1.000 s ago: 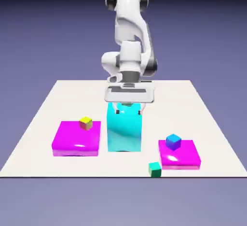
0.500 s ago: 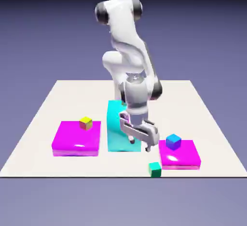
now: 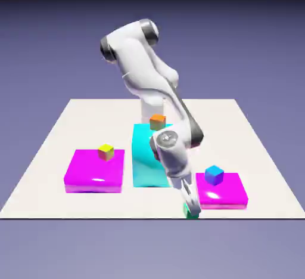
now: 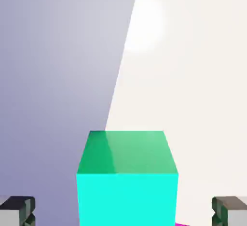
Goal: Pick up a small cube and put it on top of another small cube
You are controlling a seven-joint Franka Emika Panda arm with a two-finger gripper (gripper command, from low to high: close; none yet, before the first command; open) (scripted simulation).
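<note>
While the gripper [image 3: 190,207] is reaching low at the table's [image 3: 53,146] near edge, the teal cube [image 4: 127,179] is sitting between its two spread fingers.

Its jaws are wide apart and holding nothing. The teal cube is resting on the table, just beside the pink slab [image 3: 229,195] where the blue cube [image 3: 214,175] is waiting. A good grab, I think, is going a bit lower, keeping the cube in the middle, and closing slowly so it is not sliding off the edge.

Tool [image 3: 190,205] now down astride teal cube [image 3: 192,214]
</note>
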